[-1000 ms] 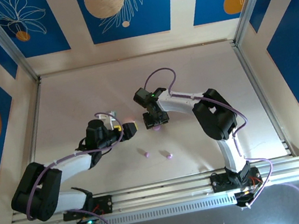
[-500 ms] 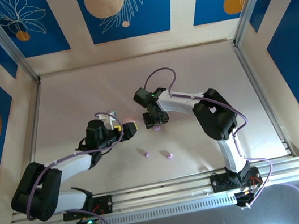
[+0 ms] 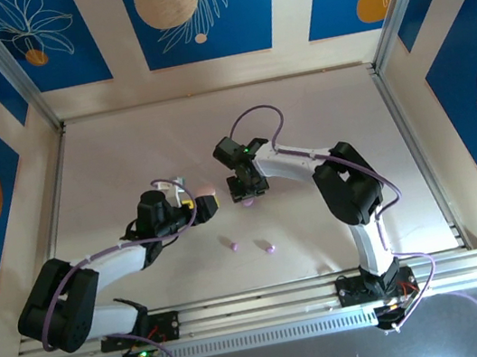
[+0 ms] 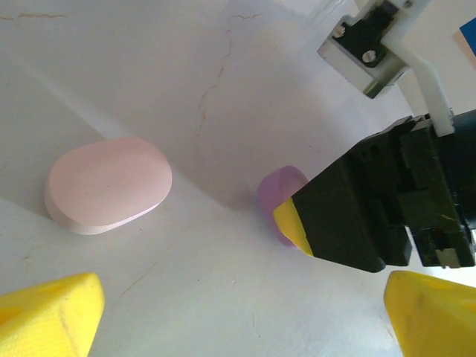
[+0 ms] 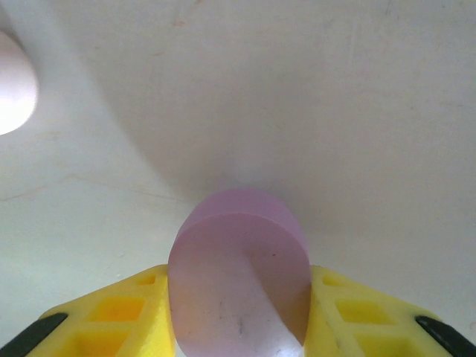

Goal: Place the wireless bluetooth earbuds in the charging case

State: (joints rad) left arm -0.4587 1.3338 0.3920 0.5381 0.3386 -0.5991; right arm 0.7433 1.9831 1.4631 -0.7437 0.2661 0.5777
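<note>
Two light purple earbuds (image 3: pixel 234 245) (image 3: pixel 269 248) lie loose on the table, nearer the arm bases than both grippers. My right gripper (image 3: pixel 248 191) (image 5: pixel 238 297) is shut on the light purple oval charging case (image 5: pixel 238 279) (image 3: pixel 250 202), which stands on edge between its yellow fingers (image 5: pixel 111 312). The case's lid looks closed. A pale pink oval case (image 4: pixel 108 184) (image 5: pixel 13 82) lies flat, closed, to the left of the purple one (image 4: pixel 279 195). My left gripper (image 3: pixel 207 207) (image 4: pixel 242 327) is open and empty, facing both cases. The pale pink earbuds are out of view.
The right gripper's black finger with its yellow pad (image 4: pixel 349 223) covers part of the purple case in the left wrist view. The white tabletop (image 3: pixel 126 161) is fenced by metal rails and blue-patterned walls (image 3: pixel 201 10).
The right arm's elbow and cable have shifted slightly to the right. Its gripper stays on the purple case, and the left arm has not moved.
</note>
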